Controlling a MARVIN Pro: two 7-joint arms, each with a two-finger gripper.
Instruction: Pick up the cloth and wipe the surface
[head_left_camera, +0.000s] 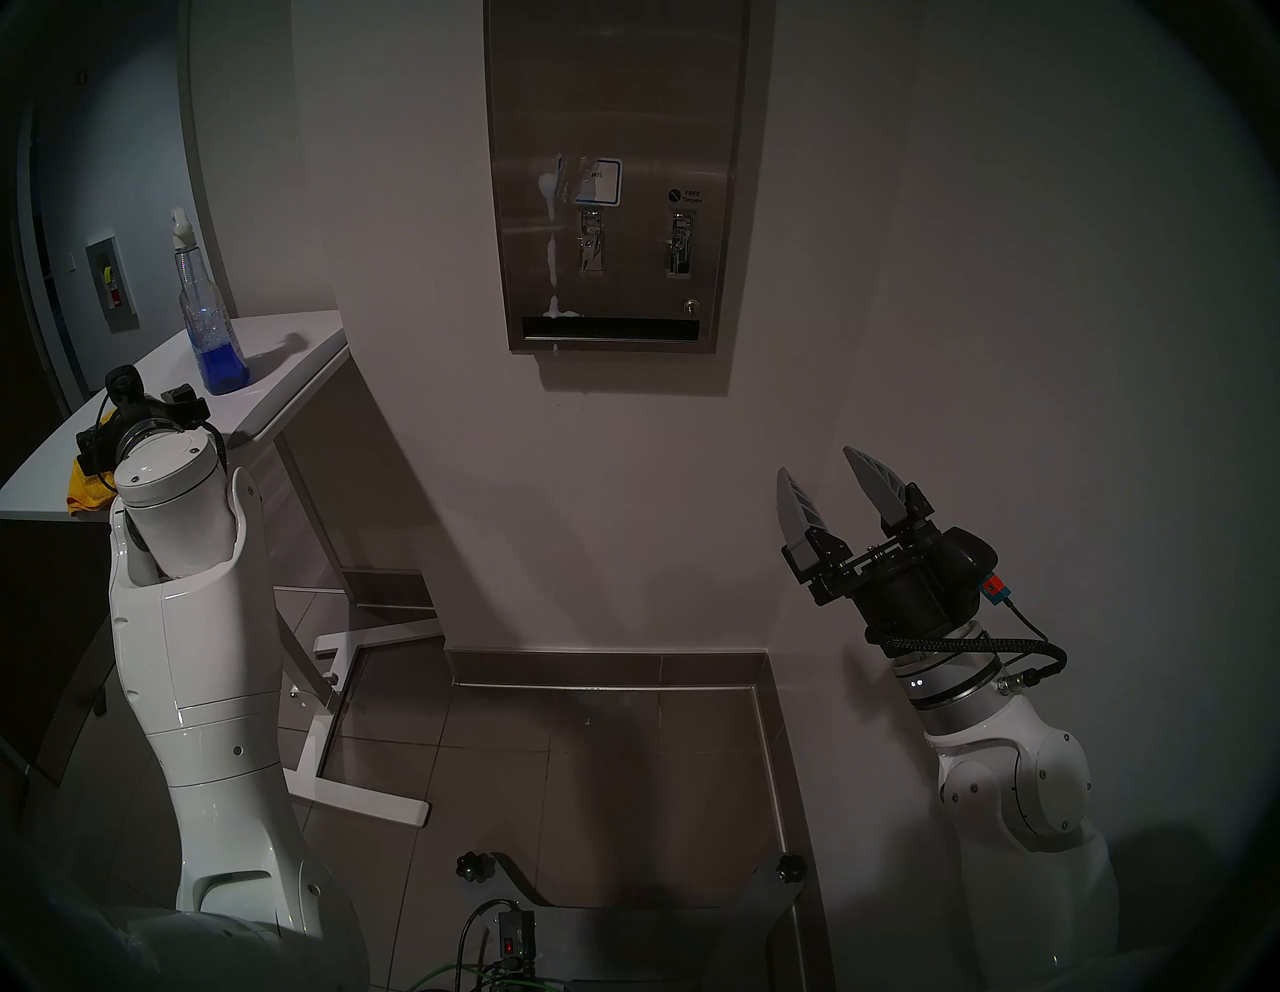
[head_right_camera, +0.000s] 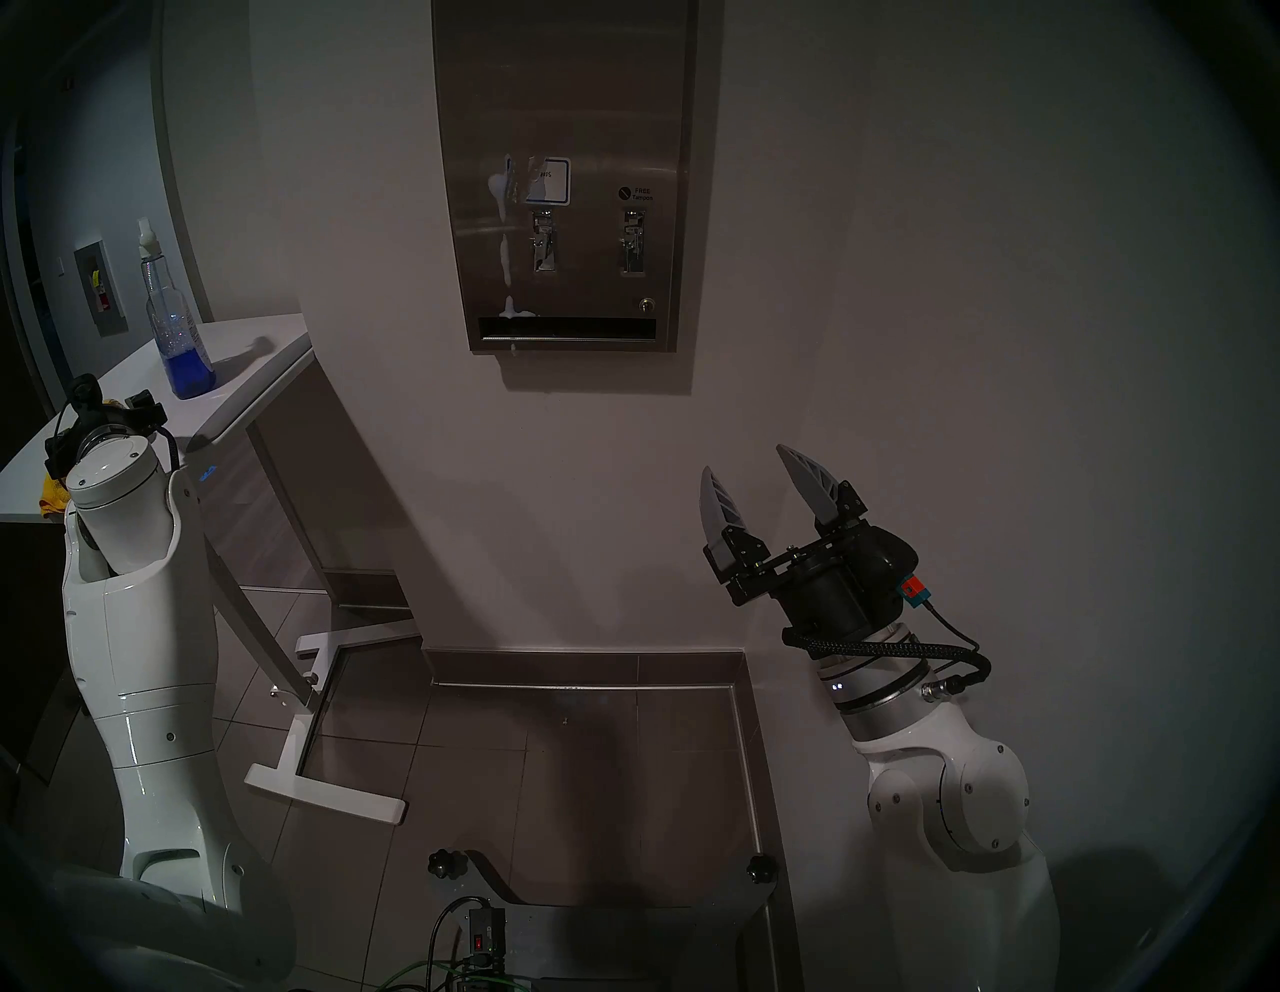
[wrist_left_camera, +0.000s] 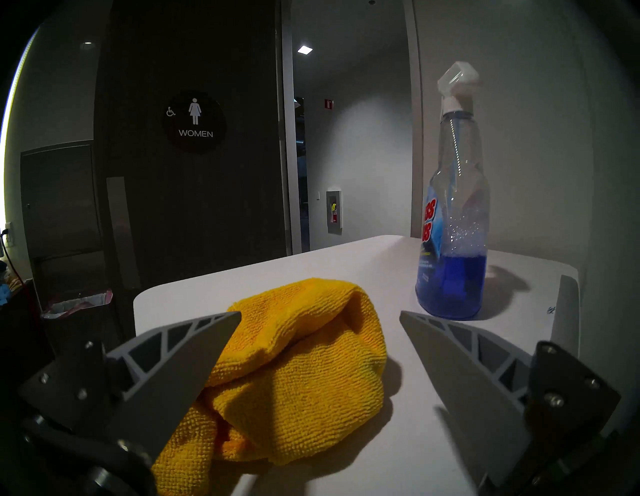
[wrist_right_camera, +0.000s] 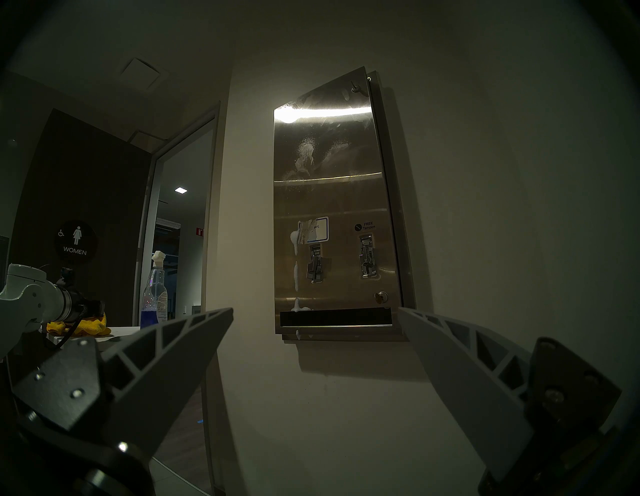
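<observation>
- Upright on the white tabletop (wrist_left_camera: 346, 273) stands a clear plastic spray bottle (wrist_left_camera: 453, 221) with a white trigger head; deep blue liquid fills only its bottom part, with bubbles clinging to the wall above the liquid line.
- Nearer the left wrist camera, on the same tabletop, lies the crumpled mustard-yellow microfibre cloth (wrist_left_camera: 298, 363), apart from the bottle and close to the table's edge.
- Beyond that edge, in the left wrist view, a bin with a pale liner (wrist_left_camera: 78, 308) stands on the floor; its contents cannot be made out.
- Fixed to the wall is the tall brushed stainless-steel dispenser panel (head_left_camera: 616, 83), bearing a blue-edged white label (head_left_camera: 602, 181), two coin mechanisms and a dark slot (head_left_camera: 609, 328) along the bottom; white foam streaks run down its left part from the label to the slot.
- Low over the table, the left gripper (wrist_left_camera: 320, 317) points along the tabletop, its grey fingers spread wide on either side of the cloth; one finger overlaps the cloth's edge in view, but whether it touches cannot be told, and nothing is gripped.
- Raised in free air well right of the table, the right gripper (head_left_camera: 824, 485) angles up toward the panel, fingers parted and empty, well apart from the steel.
</observation>
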